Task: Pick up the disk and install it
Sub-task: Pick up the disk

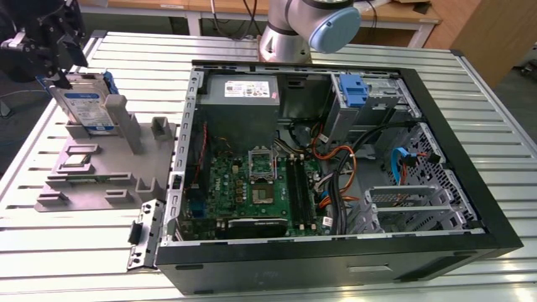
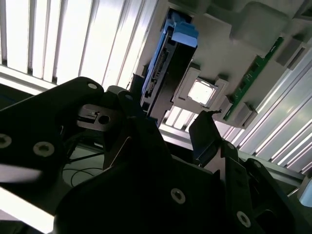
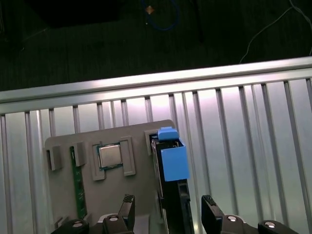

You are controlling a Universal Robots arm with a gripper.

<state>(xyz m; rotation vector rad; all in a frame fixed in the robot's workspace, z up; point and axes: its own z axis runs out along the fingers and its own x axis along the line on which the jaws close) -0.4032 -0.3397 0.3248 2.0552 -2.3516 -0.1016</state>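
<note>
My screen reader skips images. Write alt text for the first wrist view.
The open tool has its fingers either side of the upright disk, which stands in a grey holder on a slatted metal table.

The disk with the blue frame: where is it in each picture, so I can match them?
Exterior view: the disk stands on edge in the grey holder, at the exterior view's left.
First wrist view: the disk is edge-on beside the square chip.
Second wrist view: the disk stands next to that chip.
Shared landmark: the square chip.
</note>
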